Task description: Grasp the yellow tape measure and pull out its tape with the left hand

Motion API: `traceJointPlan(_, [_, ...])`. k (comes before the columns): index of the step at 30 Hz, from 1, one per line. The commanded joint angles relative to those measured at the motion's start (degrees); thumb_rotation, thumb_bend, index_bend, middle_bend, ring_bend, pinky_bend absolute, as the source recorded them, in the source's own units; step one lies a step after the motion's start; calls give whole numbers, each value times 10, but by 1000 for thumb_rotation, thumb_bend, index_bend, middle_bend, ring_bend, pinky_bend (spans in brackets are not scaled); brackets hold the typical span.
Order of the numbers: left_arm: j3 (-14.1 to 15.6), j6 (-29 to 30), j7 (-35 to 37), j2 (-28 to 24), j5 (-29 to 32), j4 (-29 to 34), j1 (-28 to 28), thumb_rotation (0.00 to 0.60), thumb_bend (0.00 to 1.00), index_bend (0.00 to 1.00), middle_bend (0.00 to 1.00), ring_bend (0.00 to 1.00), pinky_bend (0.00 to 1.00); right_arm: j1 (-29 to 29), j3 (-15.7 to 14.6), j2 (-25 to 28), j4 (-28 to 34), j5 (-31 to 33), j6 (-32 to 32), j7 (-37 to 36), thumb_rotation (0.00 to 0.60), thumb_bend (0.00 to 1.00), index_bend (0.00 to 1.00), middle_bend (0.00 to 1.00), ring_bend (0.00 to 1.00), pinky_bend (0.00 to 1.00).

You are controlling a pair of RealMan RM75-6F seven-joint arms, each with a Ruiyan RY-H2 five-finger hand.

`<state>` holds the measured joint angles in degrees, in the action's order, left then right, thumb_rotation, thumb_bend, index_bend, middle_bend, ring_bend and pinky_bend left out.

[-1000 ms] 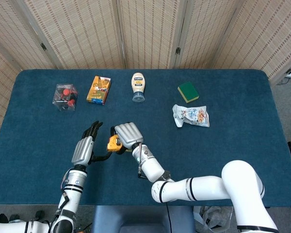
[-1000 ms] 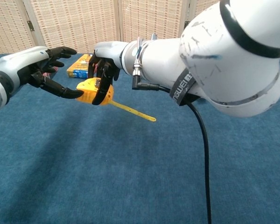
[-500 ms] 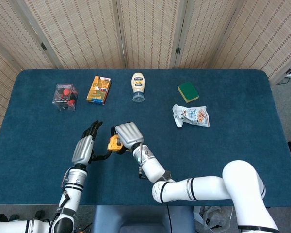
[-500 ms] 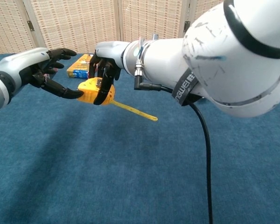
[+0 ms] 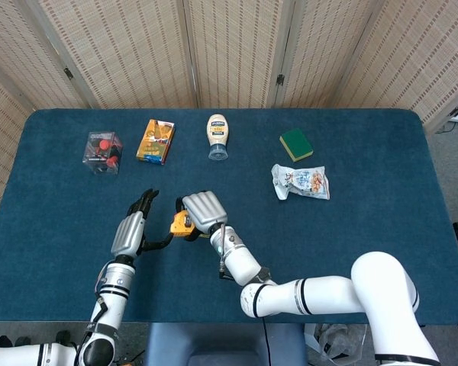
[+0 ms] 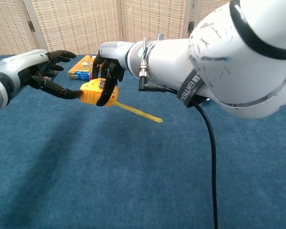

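Note:
My right hand (image 5: 202, 211) grips the yellow tape measure (image 5: 179, 225) from above, a little over the blue table. In the chest view the tape measure (image 6: 93, 93) hangs under the right hand (image 6: 107, 64), and a short length of yellow tape (image 6: 138, 112) sticks out of it, slanting down to the right. My left hand (image 5: 133, 229) is just left of the case with its fingers spread. One dark fingertip (image 6: 71, 94) of the left hand (image 6: 40, 71) touches the case's left end; the other fingers stay apart from it.
Along the far side of the table (image 5: 382, 229) lie a clear box with red parts (image 5: 103, 151), an orange carton (image 5: 156, 141), a white squeeze bottle (image 5: 217, 136), a green sponge (image 5: 296, 143) and a crinkled snack bag (image 5: 300, 181). A black cable (image 6: 207, 157) hangs from the right arm.
The right hand and tape measure have hardly moved. The left hand has drawn back a little to the left, its fingertip still at the case.

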<state>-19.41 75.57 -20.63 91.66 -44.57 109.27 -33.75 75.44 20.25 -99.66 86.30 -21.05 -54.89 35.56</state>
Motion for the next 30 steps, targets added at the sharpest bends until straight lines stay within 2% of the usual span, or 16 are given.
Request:
traceJointPlan(1, [0,0,0,-1,1,-1,0,600,415,0,0,0,0,0,0,0,0,0,0,0,600,151,632,584,505,290])
traceJointPlan(9, [-1,-1,5,-7,5,-1,1,600,489,0,0,0,0,-2,-1,1,-1,-1,0,1,600,150,632,583,509,290])
traceJointPlan(26, [1,-11,23,-25,4,3,4,600,519,0,0,0,0,-5,-3,9,1,-2,-2,5,600,151,632,584,511,291])
traceJointPlan(28, [1,-13,27,-27,3,4,5,600,529,21,0,0,0,-5,-3,11,1,-2,-1,5,600,150,632,583,511,291])
traceJointPlan(30, [1,-16,33,-28,1,5,6,600,543,85,0,0,0,-6,-3,13,1,0,-1,6,600,150,632,584,511,291])
